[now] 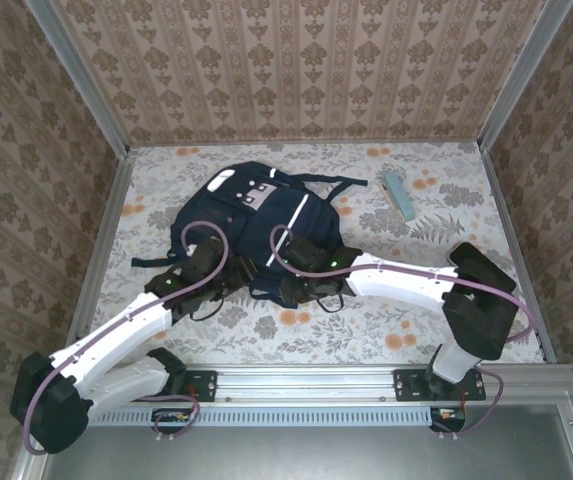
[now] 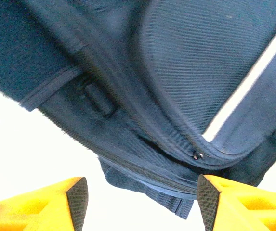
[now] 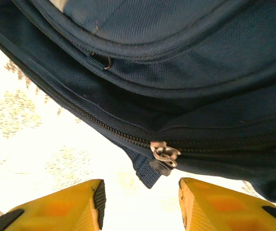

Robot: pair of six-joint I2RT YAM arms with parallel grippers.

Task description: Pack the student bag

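**Both arms poised at the zip.** The student bag lies flat at the middle of the floral table, its near edge facing the two arms. The left gripper has its jaws apart with nothing between them and is aimed at the bag's lower seam. The right gripper is likewise parted and empty, and the metal zipper pull sits just ahead of its gap.

The step in hand looks to be opening the main zip (it appears closed along the stretch seen from the right wrist). To do it well, the right gripper should ease forward until the pull sits squarely between its jaws. It should close on the tab rather than the fabric, then draw along the line of the teeth, not across them. The left gripper would do best to pinch the cloth beside the zip and pin the bag down, or the whole bag is likely to slide. A light-blue flat item lies well apart, to the right of the bag.
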